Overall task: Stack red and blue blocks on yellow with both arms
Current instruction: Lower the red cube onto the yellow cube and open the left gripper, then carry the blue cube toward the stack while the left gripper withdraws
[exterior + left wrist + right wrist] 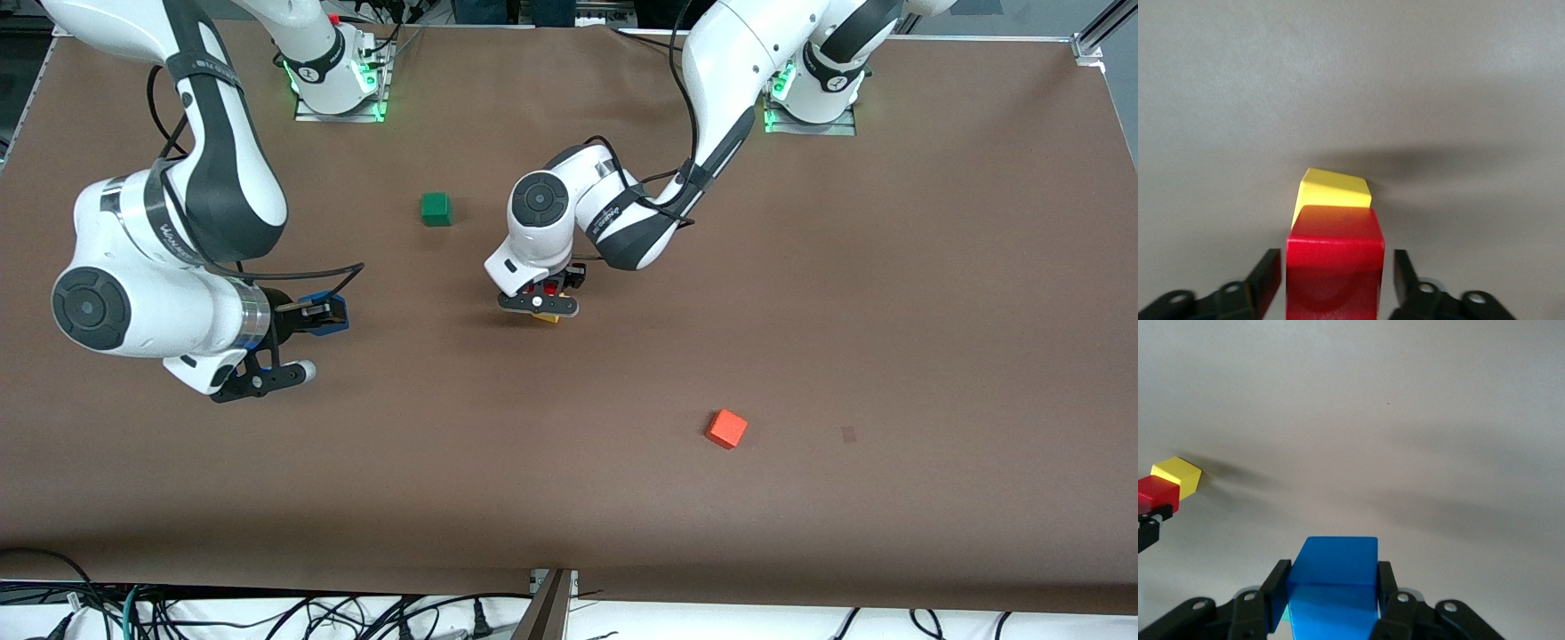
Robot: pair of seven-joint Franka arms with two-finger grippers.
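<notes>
Left gripper (1337, 283), fingers parted, straddles the red block (1335, 257), apparently resting on the yellow block (1333, 191); right gripper (1331, 597) clamps the blue block (1333, 577).

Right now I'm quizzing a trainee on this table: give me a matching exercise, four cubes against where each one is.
1 matte red cube
2 matte blue cube
3 matte green cube
4 matte orange-red cube

A lying nearest the front camera
B on the matte yellow cube, between the left gripper's parted jaws
C clamped in the right gripper
D lying near the arms' bases

Pairs: 1-B, 2-C, 3-D, 4-A
</notes>
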